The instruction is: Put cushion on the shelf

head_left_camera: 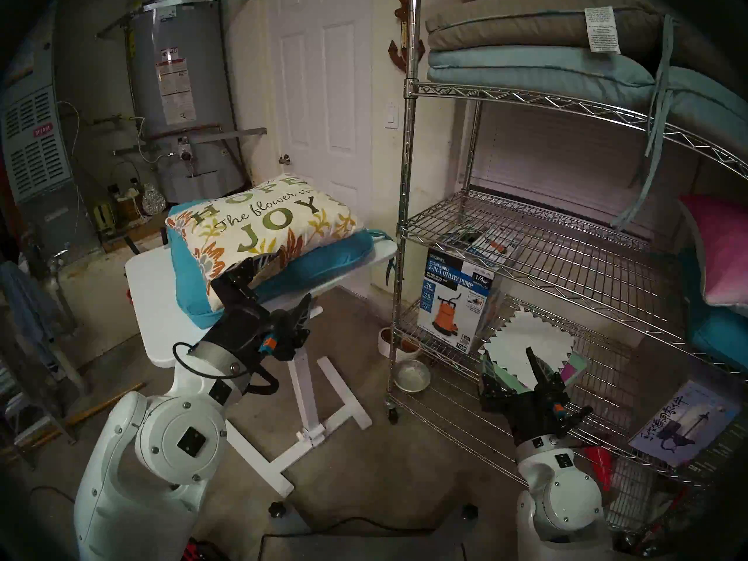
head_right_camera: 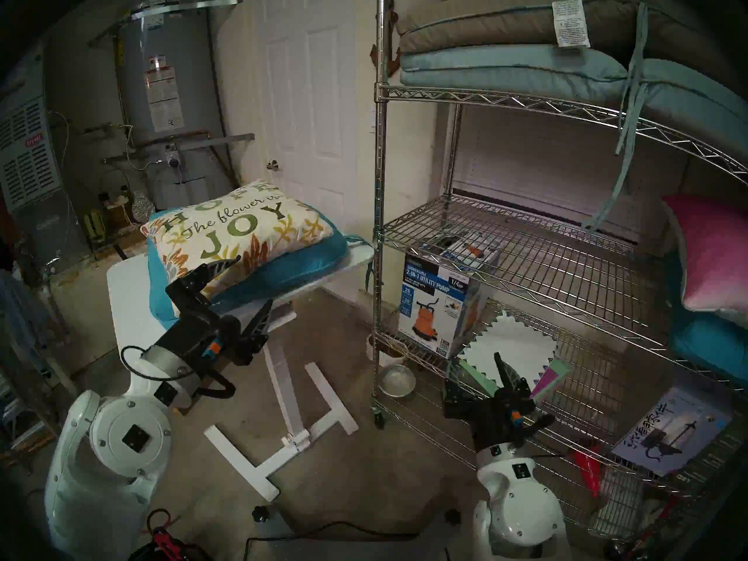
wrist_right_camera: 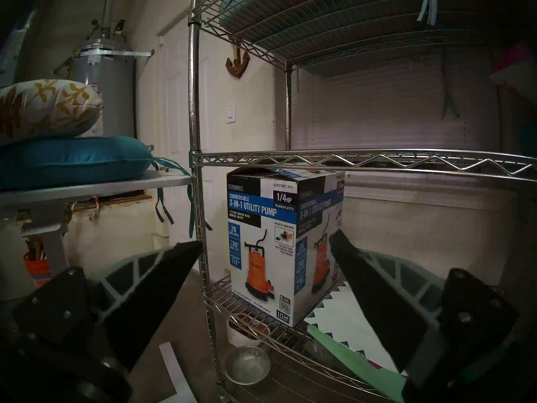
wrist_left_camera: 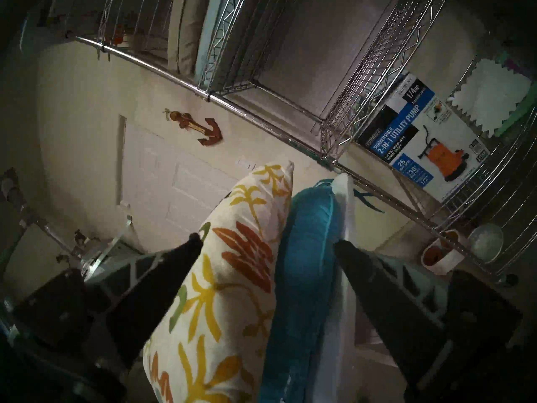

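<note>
Left hand (head_left_camera: 279, 281) gapes wide at the cushion (head_left_camera: 263, 220)'s near edge, astride tabletop (head_left_camera: 154, 272) too; right hand (head_left_camera: 522, 370) open, far off.

Pink pillow (head_left_camera: 724, 248) cut off at right edge

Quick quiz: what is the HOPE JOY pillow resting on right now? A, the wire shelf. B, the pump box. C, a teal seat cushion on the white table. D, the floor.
C: the floral cushion lies atop the teal seat cushion on the white table.
</note>
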`<state>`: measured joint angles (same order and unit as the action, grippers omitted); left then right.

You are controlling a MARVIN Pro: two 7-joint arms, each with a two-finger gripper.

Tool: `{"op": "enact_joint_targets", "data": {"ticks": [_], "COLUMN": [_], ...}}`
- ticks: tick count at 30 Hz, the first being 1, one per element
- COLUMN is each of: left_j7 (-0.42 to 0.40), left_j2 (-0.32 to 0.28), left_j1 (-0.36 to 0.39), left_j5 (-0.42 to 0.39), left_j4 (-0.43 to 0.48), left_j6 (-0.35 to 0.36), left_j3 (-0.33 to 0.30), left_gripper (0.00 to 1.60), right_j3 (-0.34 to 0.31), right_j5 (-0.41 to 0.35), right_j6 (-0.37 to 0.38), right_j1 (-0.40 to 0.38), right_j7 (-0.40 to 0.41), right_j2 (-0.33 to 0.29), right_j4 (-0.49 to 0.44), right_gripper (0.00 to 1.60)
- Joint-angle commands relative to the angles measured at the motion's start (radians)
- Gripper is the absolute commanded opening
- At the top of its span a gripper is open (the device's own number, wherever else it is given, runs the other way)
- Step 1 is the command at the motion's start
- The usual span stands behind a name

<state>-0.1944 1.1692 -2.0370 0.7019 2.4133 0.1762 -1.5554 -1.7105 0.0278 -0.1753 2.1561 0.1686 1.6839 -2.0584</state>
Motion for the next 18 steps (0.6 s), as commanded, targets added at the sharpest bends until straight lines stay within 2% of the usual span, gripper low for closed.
{"op": "enact_joint_targets", "data": {"ticks": [1,8,13,18], "left_j7": [0.071,0.129,0.174,0.226], "left_j2": [0.009,0.037,0.074,0.098], "left_j1": [-0.094,-0.135,-0.168,-0.211], "left_j5": [0.022,-0.002,-0.088,-0.171], "left_j4": [0.03,0.03,0.03,0.03], "left_j6": [-0.045,-0.102,-0.166,-0.235], "left_j3": [-0.001,0.029,0.044,0.028], "left_gripper": [1.6,1.6,1.6,1.6], "right_j3": [0.001,0.001,0.0,0.0], "right_j5": [-0.002,-0.002,-0.001,-0.001], "right_j6": [-0.004,-0.004,-0.004,-0.005], "right_j1": [-0.003,-0.004,-0.004,-0.005], "right_j7": [0.0,0.0,0.0,0.0], "right_j2": [0.0,0.0,0.0,0.0], "right_j4": [-0.02,-0.019,-0.018,-0.017], "right_gripper": [1.6,1.6,1.6,1.6]}}
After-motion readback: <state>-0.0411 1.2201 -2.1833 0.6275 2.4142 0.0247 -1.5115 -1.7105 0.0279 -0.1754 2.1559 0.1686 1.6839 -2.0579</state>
